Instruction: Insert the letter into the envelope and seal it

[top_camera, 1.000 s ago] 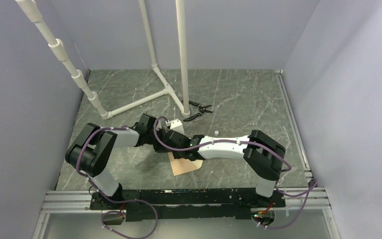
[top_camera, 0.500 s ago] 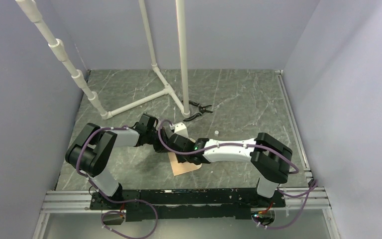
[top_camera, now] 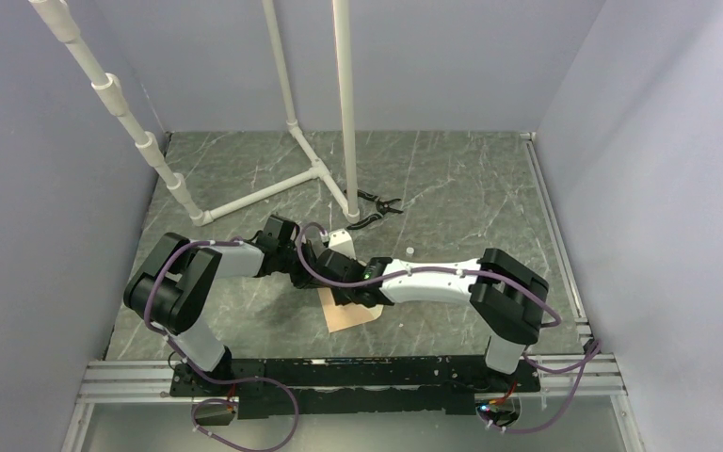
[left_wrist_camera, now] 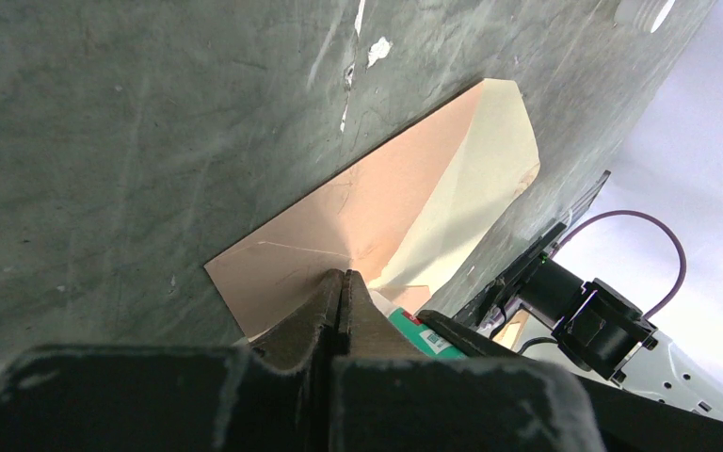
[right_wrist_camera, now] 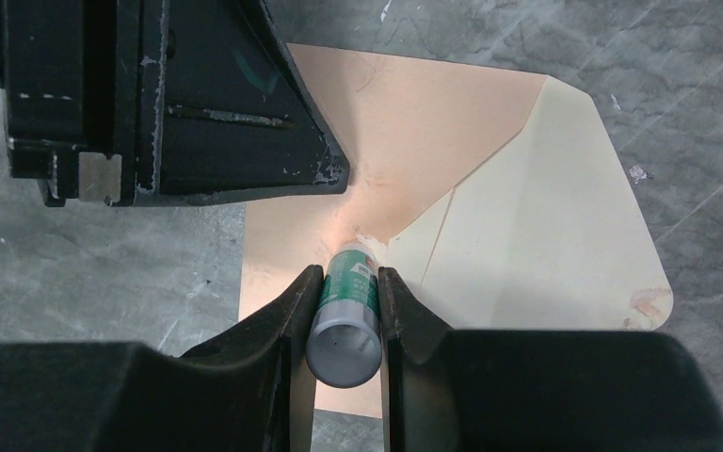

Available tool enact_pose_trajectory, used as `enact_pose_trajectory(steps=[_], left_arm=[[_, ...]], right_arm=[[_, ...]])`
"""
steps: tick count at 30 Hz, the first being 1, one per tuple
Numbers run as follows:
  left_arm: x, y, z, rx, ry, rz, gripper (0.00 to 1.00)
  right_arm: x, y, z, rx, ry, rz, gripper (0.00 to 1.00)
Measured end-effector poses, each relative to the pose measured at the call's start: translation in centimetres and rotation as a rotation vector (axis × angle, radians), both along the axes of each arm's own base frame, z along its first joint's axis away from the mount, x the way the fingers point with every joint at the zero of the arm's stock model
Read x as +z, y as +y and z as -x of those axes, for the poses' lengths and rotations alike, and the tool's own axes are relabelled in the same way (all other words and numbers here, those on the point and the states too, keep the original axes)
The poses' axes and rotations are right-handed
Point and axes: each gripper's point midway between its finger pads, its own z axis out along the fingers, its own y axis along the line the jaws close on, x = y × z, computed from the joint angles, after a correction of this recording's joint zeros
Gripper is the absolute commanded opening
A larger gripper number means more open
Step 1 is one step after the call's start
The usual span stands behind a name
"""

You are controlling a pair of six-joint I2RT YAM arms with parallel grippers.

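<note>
While the envelope [right_wrist_camera: 433, 122] lies flat on the table [right_wrist_camera: 104, 264], its flap [right_wrist_camera: 546, 235] is open, pale inner side up, spreading to the right of the right gripper [right_wrist_camera: 344, 282]. That gripper's fingers clasp a glue stick [right_wrist_camera: 346, 315], green-labelled. The stick's tip touches the paper just ahead of the fingertips, where the flap meets the peach body. The left gripper [left_wrist_camera: 342, 282] is clenched with nothing between its fingers. Its joined tips rest on the envelope's body just beside the stick's tip, a little ahead and to the left of it. Whether the letter sits inside the envelope cannot be told, as the pocket's inside is hidden.
</note>
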Motion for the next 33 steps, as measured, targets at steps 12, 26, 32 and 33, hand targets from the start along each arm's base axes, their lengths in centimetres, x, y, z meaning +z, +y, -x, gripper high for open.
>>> enact_pose_trajectory(steps=[12, 26, 32, 33], left_arm=[[-0.01, 0.00, -0.01, 0.001, 0.000, 0.000, 0.02], [0.00, 0.00, 0.00, 0.000, 0.000, 0.000, 0.02], [0.01, 0.00, -0.01, 0.000, -0.001, 0.000, 0.02], [0.01, 0.00, -0.01, 0.000, -0.001, 0.000, 0.02]], right_arm=[[-0.10, 0.18, -0.26, -0.010, 0.013, 0.010, 0.00], [-0.08, 0.34, -1.02, -0.010, 0.029, 0.004, 0.00], [-0.12, 0.36, -0.89, -0.016, 0.053, -0.006, 0.00], [-0.12, 0.41, -0.81, -0.015, 0.057, -0.009, 0.00]])
